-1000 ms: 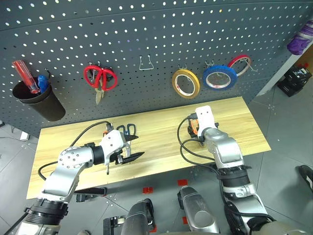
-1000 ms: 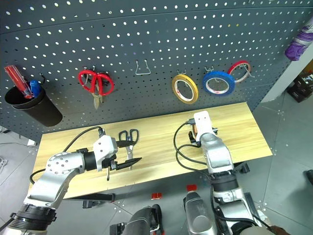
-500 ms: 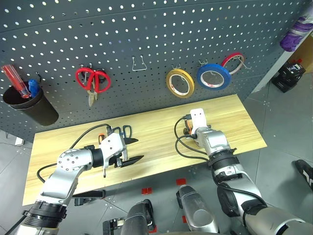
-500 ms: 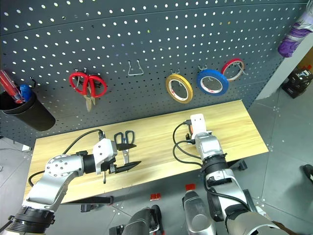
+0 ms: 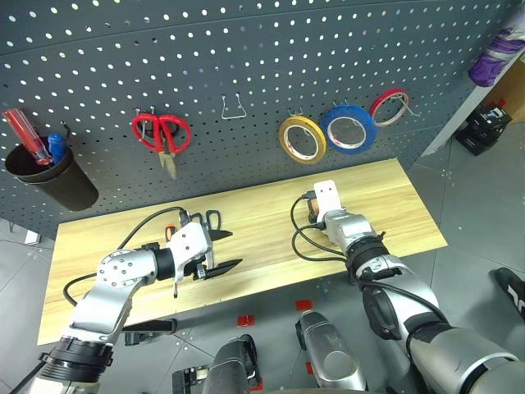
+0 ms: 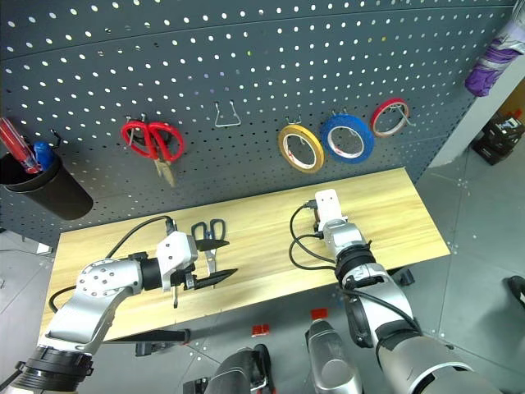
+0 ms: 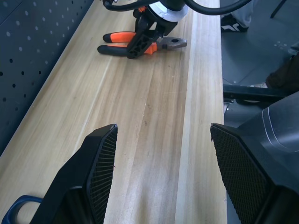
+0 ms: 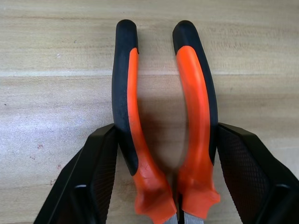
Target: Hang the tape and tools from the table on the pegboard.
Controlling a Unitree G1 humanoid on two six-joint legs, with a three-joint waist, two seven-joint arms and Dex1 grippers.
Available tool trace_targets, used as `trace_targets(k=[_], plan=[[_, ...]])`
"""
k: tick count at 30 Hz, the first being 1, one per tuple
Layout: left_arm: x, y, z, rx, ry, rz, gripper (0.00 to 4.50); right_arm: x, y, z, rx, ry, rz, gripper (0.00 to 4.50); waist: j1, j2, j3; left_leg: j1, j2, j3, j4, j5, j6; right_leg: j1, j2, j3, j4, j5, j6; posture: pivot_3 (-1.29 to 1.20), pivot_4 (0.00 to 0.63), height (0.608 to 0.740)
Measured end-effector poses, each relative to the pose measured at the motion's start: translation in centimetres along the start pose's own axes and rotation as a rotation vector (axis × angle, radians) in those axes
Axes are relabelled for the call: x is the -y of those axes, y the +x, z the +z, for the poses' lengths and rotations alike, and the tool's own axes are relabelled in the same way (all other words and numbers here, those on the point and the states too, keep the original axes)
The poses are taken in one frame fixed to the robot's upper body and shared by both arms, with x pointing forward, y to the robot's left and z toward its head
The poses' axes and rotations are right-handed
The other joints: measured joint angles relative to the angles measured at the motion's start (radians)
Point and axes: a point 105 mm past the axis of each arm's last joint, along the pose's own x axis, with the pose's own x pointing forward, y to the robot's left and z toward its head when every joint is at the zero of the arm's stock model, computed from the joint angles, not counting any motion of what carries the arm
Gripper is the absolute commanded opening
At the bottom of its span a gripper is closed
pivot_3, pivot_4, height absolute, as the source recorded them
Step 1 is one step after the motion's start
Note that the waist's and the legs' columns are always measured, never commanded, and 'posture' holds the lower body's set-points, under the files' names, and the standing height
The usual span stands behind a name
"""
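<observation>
Right gripper (image 8: 166, 182): we see its two black fingers (image 8: 96, 177) straddling the orange-and-black-handled pliers (image 8: 163, 116), pads touching the outer sides of both handles near the pivot; we read this as a grip just closing, not yet a firm hold.
Pliers: lying flat on the light wood-grain table (image 5: 410, 205), right of its middle, handles pointing toward the board.
Left gripper (image 7: 161, 154): jaws stand wide with nothing between them, hovering over bare tabletop.
Black-handled scissors (image 6: 210, 238): on the table just beside the left gripper, toward the board.
Blue ring-shaped roll of tape (image 5: 348, 129): already hanging on the dark grey perforated pegboard (image 5: 246, 66), between a yellow roll (image 5: 301, 138) and a red roll (image 5: 389, 105).
Slim screwdriver: we can make it out in the black cup on the left of the pegboard from the head views.
Free hook (image 5: 235, 107): bare wire hook left of the yellow roll, a likely target.
Risk: the fingers sit low near the pivot, so the handles could squeeze together and slip, or the heavy jaw end could swing down on lifting.
Risk: the trailing black cable (image 5: 305, 238) lies near the pliers and may snag.
</observation>
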Motion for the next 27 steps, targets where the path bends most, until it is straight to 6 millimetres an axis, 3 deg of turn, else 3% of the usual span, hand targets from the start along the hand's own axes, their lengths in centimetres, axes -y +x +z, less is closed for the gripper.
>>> trace_targets(k=[4,7,9,14,18,21,24,27], plan=[[-0.1,-0.2,-0.1,0.037,-0.065,0.052,3.35,-0.1,-0.1,0.1,0.021,-0.043,0.009,2.89,0.002,0.0,0.0,0.0,0.0,0.0,0.0,0.0,0.0,-0.001,0.0,0.0,0.0,0.0,0.0,-0.33,0.261,0.74],[-0.4,-1.2,0.1,0.068,-0.107,0.117,3.35,-0.7,-1.6,0.8,0.127,-0.045,0.063,2.89,0.006,0.0,0.0,-0.004,0.001,0.0,0.0,0.0,0.0,-0.005,0.0,0.0,0.0,0.0,0.0,-0.33,0.261,0.74],[-1.0,-2.0,0.6,0.105,-0.12,0.188,3.35,-1.6,-3.8,1.8,0.217,-0.038,0.122,2.89,0.007,0.001,0.0,-0.015,0.0,0.0,0.002,0.0,0.0,-0.017,0.0,0.0,0.004,0.0,0.0,-0.33,0.265,0.74],[-2.9,-4.1,1.6,0.211,-0.188,0.403,3.35,-4.3,-10.4,5.0,0.448,-0.041,0.268,2.89,0.01,0.0,0.0,-0.016,0.001,0.0,0.003,0.0,-0.001,-0.02,0.001,0.0,0.009,0.0,0.0,-0.33,0.266,0.74],[-3.8,-5.7,2.3,0.261,-0.219,0.537,3.35,-6.9,-14.7,8.4,0.621,-0.002,0.39,2.89,0.014,0.0,0.0,-0.015,0.001,0.0,0.003,0.0,-0.001,-0.02,0.0,0.001,0.009,0.0,0.0,-0.3,0.275,0.74],[-4.0,-6.1,3.2,0.288,-0.223,0.576,3.35,-8.3,-17.5,12.7,0.776,0.009,0.461,2.89,0.02,0.0,0.0,-0.016,0.0,0.0,0.003,0.0,-0.001,-0.02,0.0,0.001,0.009,0.0,0.0,-0.27,0.281,0.74],[-3.9,-6.1,4.3,0.308,-0.219,0.585,3.35,-7.7,-20.3,17.2,0.964,0.006,0.465,2.89,0.039,0.0,0.0,-0.016,0.0,0.0,0.003,0.0,-0.001,-0.02,0.0,0.0,0.009,0.0,0.0,-0.26,0.284,0.74],[-4.0,-6.2,5.1,0.323,-0.229,0.605,3.35,-7.2,-21.7,20.6,1.087,0.016,0.441,2.89,0.054,0.0,0.0,-0.015,0.0,0.0,0.003,0.001,-0.001,-0.02,0.0,0.0,0.009,0.0,0.0,-0.24,0.285,0.74]])
